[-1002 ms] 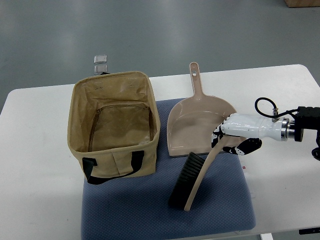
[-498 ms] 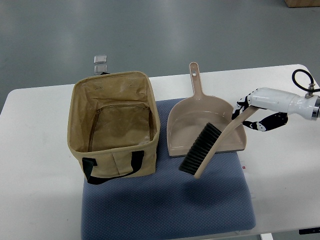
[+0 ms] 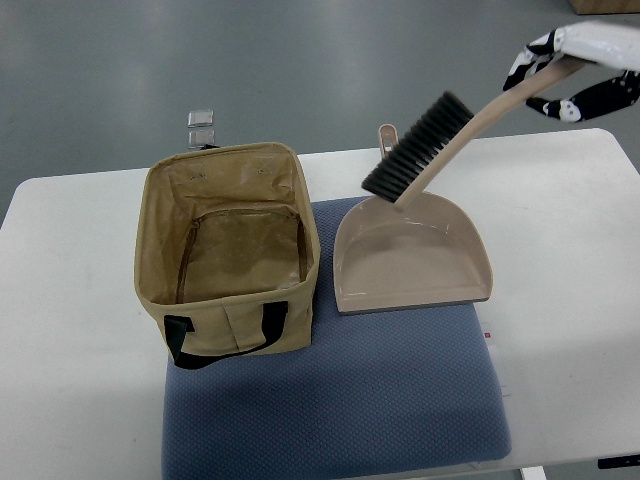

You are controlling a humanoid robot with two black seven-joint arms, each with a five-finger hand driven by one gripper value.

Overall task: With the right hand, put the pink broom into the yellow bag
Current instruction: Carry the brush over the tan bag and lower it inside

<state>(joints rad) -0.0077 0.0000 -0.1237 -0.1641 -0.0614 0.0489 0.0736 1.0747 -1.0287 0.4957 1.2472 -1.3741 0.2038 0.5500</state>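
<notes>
My right hand [image 3: 560,70] is high at the upper right, shut on the handle of the pink broom [image 3: 455,140]. The broom hangs tilted in the air, its black bristles [image 3: 415,145] pointing down-left above the back of the pink dustpan [image 3: 410,255]. The yellow bag [image 3: 230,250] stands open on the left part of the blue mat [image 3: 340,400], empty inside, its black handle at the front. The broom head is to the right of the bag and apart from it. The left arm is out of view.
The dustpan lies on the mat right of the bag, its handle pointing away from me. Two small clear squares [image 3: 201,125] sit beyond the table's far edge. The white table [image 3: 70,340] surrounds the mat.
The right hand rose and moved up and right, lifting the broom from over the dustpan's front to high above its back end. Bag and dustpan stayed put.
</notes>
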